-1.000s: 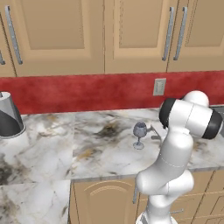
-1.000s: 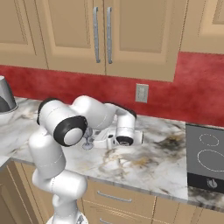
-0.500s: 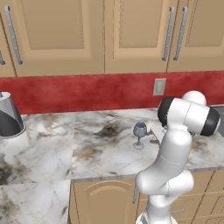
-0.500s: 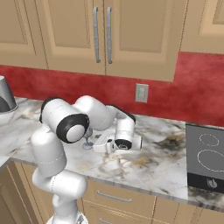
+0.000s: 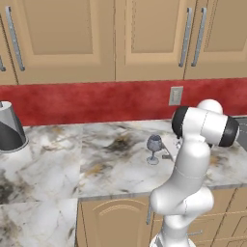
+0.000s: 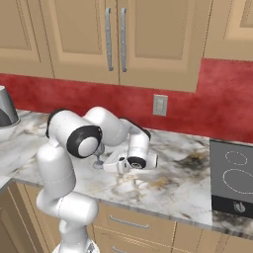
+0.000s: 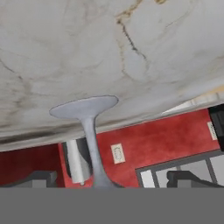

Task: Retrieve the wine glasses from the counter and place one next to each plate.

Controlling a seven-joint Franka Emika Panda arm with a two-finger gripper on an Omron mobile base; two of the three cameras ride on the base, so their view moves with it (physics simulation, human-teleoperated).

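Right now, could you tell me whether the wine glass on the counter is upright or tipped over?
Upright: the wine glass stands on its foot on the counter, bowl above stem.

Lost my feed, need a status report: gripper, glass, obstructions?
Gripper open, fingers still short of stem. Wine glass upright on counter, not lifted. Nothing between them.

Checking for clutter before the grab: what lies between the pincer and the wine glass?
Nothing. In the hand view the glass stem is ahead of the fingertips with bare marble counter around the foot.
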